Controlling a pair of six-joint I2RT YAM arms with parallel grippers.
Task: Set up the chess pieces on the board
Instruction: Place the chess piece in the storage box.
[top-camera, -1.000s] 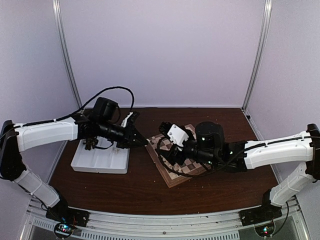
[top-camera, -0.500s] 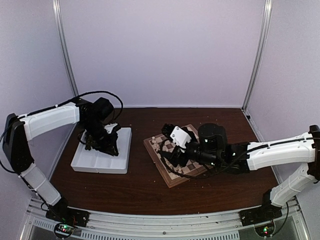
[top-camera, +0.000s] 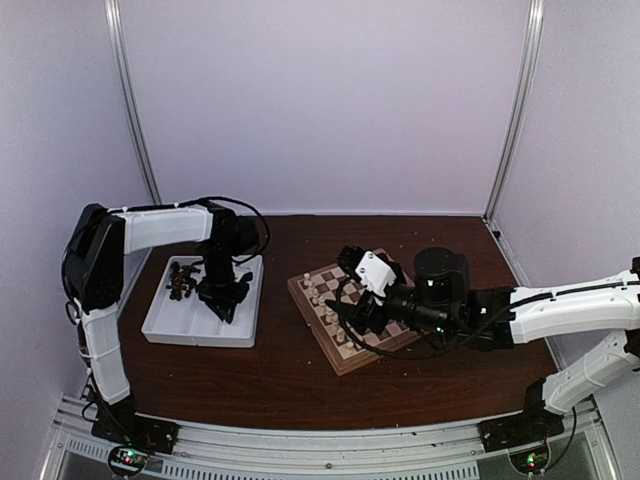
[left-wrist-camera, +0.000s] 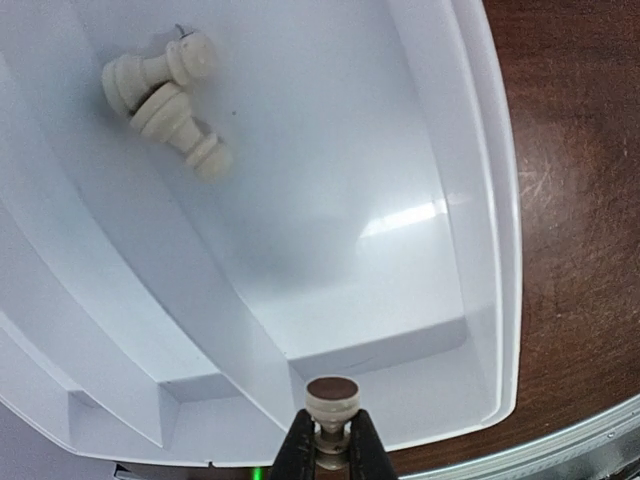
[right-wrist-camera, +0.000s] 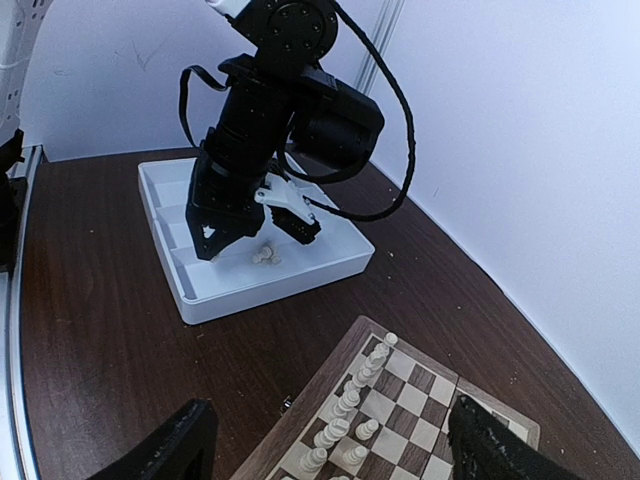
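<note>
My left gripper (left-wrist-camera: 331, 442) hangs over the white tray (left-wrist-camera: 480, 200), shut on a cream chess piece (left-wrist-camera: 332, 400) whose round base faces the camera. Two more cream pieces (left-wrist-camera: 165, 95) lie on their sides in the same tray compartment. In the top view the left gripper (top-camera: 222, 300) is above the tray's right half. The board (top-camera: 345, 362) lies at mid-table with a row of cream pieces (top-camera: 315, 292) along its left side. My right gripper (top-camera: 345, 312) hovers above the board, open and empty; its fingers (right-wrist-camera: 170, 445) frame the board's cream pieces (right-wrist-camera: 350, 400).
The tray (top-camera: 190, 330) stands left of the board on the dark wooden table, with a cluster of dark pieces (top-camera: 181, 280) in its far-left compartment. The left arm (right-wrist-camera: 270, 130) rises above the tray (right-wrist-camera: 260, 290). White walls close in the back and sides.
The left arm has swung left, from the board's far-left corner to above the tray, with its jaws staying shut. The right arm has drifted slightly to the right over the board.
</note>
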